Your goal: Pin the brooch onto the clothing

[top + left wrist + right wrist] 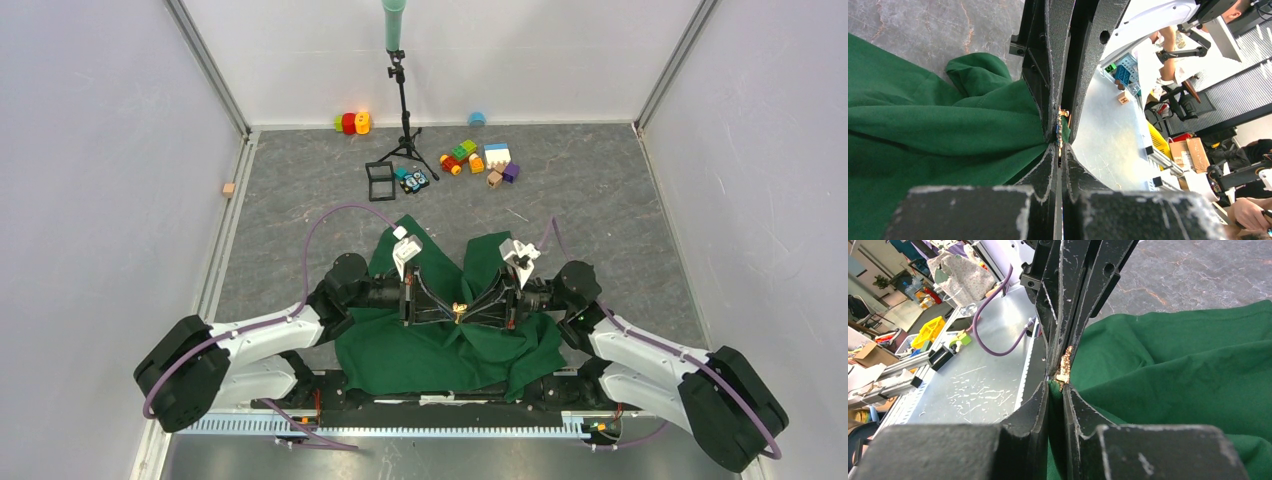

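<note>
Writing: one legible mark only, a letter resembling H on a small wooden cube (1123, 98) past the table edge, left wrist view. Other print in the background too small to read.

Left gripper (1060, 149): pinched fully together, tips pressed against each other. Gold-and-pale brooch (1064, 367) caught at those tips, seen in the right wrist view as a short strip along the seam between the two fingers. Position of brooch: over the middle of the shirt (420, 352), at its raised fold.

Right gripper (1057, 392): narrow, just a slim slot between the tips. Fold of shirt in that slot; clamped or merely touching, cannot tell. Tips nose to nose with those of the left gripper, brooch right at the junction.

Top view: both arms stretched inward along one line, meeting above the shirt. Shirt bunched on the near half of the grey table (300, 190), one side draped toward the near edge, creases pulled up toward the grippers.

Elsewhere: coloured blocks (478, 160) scattered at the far side, well apart from the shirt. Black tripod (403, 110) beside them, black square frame (380, 180) near its foot.
</note>
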Controlling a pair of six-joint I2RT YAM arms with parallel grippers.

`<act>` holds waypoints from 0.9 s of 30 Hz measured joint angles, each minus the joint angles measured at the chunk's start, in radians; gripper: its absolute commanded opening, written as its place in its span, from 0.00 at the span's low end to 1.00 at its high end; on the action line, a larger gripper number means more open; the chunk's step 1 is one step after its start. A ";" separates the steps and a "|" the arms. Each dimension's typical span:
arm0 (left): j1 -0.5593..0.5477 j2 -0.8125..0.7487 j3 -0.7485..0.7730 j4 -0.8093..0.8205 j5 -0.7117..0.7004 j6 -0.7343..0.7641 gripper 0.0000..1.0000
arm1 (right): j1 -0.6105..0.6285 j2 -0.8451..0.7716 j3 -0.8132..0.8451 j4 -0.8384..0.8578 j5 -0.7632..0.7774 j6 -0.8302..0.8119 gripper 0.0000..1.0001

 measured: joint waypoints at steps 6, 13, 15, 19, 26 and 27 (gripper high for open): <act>0.002 0.011 0.000 0.000 0.009 0.000 0.02 | 0.000 0.015 0.000 0.000 0.002 0.011 0.11; 0.004 0.016 0.000 0.000 0.017 0.000 0.02 | 0.002 0.033 0.001 0.000 0.004 0.044 0.09; 0.003 0.018 0.000 -0.001 0.017 0.000 0.02 | 0.002 0.042 0.004 -0.001 0.003 0.056 0.09; 0.004 0.022 0.000 -0.002 0.017 0.000 0.02 | 0.002 0.059 0.010 -0.007 0.000 0.074 0.08; 0.004 0.031 0.000 -0.010 0.016 0.001 0.02 | 0.002 0.087 0.031 -0.056 -0.013 0.082 0.06; 0.004 0.031 0.000 -0.014 0.016 0.001 0.02 | 0.002 0.088 0.032 -0.063 -0.013 0.083 0.06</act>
